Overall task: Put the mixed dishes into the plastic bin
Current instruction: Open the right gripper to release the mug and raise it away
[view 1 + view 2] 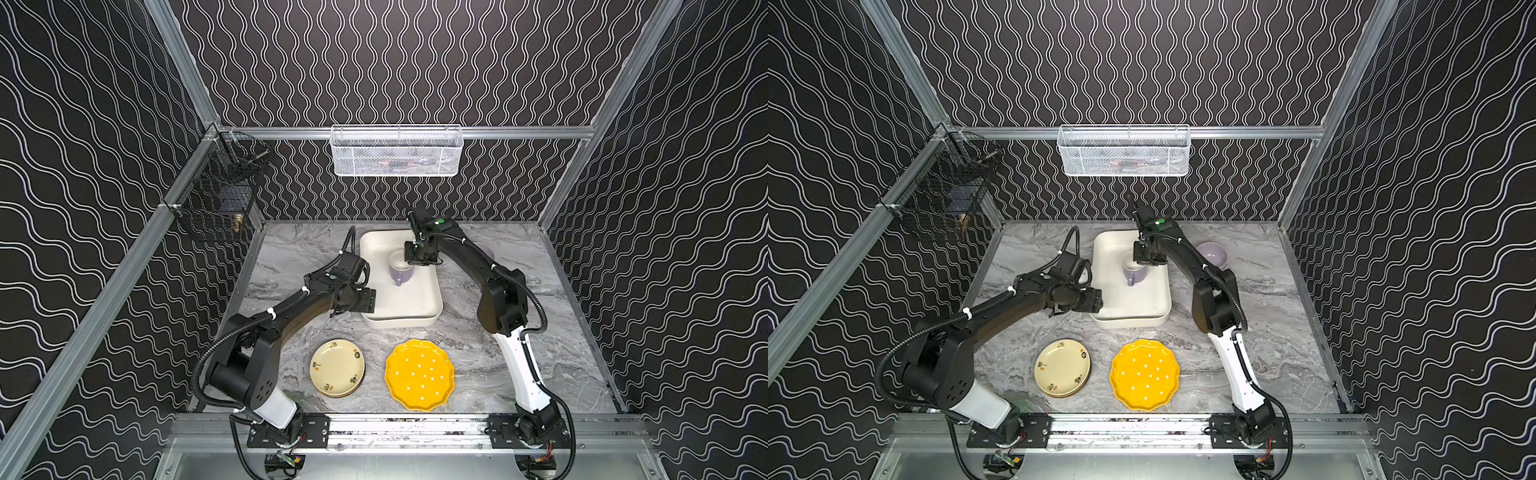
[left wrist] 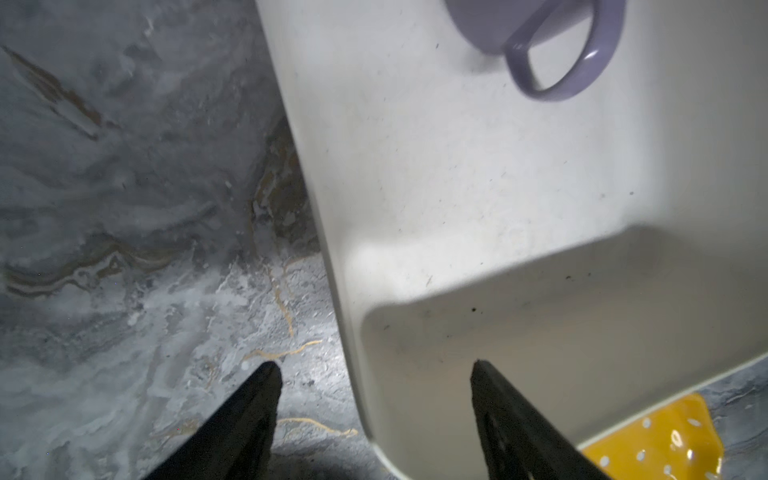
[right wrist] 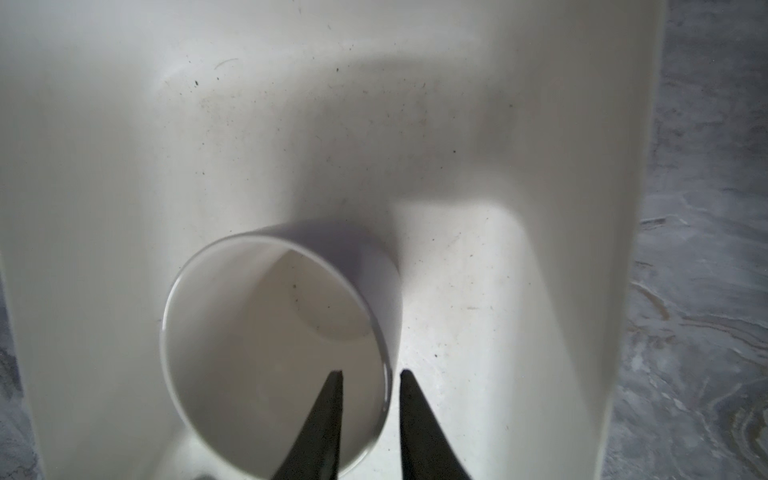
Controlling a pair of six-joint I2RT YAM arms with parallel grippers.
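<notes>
The lavender mug is found inside the plastic bin, in its far half, standing on the bin's floor. It is placed directly under the right gripper, which is hung over the side of the rim nearest the right arm. In the right wrist view the mug's rim is straddled by the right gripper. One fingertip is set inside the mouth and the other just outside the wall. A gap can be seen between the inner fingertip and the rim, so the jaws are parted a little and nothing is clamped.

The mug is stood upright, mouth up, with its long axis vertical. In both top views its handle is pointed toward the near edge of the marble tabletop.

The left gripper is spread wide and holds nothing. It is poised at the bin's left wall near the front corner, with one fingertip over the tabletop and the other over the bin's floor. The mug is well apart from it.

A yellow scalloped plate and a cream floral plate are laid on the tabletop, in front of the bin.
</notes>
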